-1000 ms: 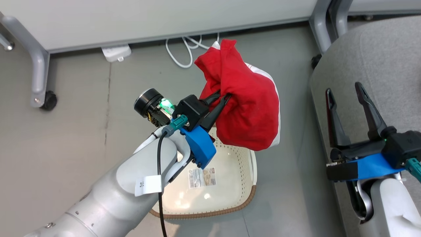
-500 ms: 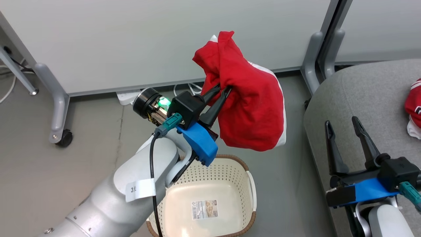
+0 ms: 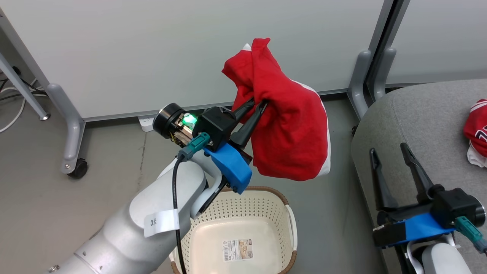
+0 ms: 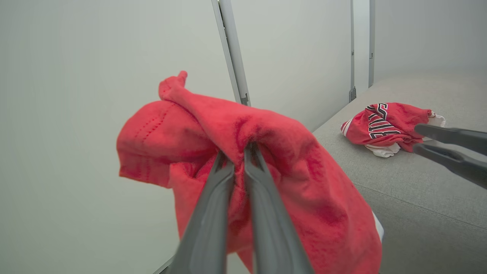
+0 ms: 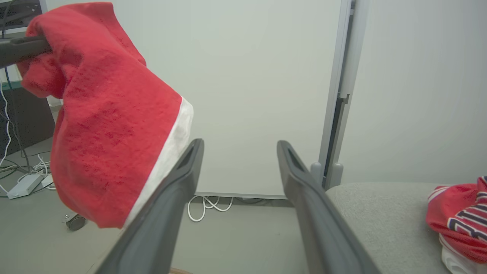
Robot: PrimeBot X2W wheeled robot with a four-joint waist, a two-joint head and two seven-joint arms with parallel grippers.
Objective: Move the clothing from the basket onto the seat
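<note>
**Plain red garment [image 3: 289, 129] held aloft by the left gripper [image 3: 258, 103].** The jaws are drawn narrow and are clamped on a gathered fold in the garment's upper part, with their tips buried in the cloth. Beyond the tips a twisted peak of fabric is seen to rise. The bulk is hung below and past the jaws as a rounded, pouch-like mass.

The cloth is shown as soft, matte and bright red. A white band is carried along its lower far edge. In the left wrist view a line of hem stitching is visible on the lobe to the left of the jaws.

The basket [image 3: 247, 205] is set on the floor [image 3: 57, 198] below the left jaws and behind their tips, clear of the garment. Its cream perforated wall, brown rim and a printed label [image 3: 237, 249] on its bottom are shown.

The right gripper [image 3: 387, 148] is held with its jaws spread wide and unloaded. The grey woven seat [image 3: 418, 125] is seen under and ahead of these jaws. The jersey [image 4: 384, 123] is crumpled, red with white striped trim and dark lettering. It is laid on the seat beyond the right jaws and off to their right, apart from them.
</note>
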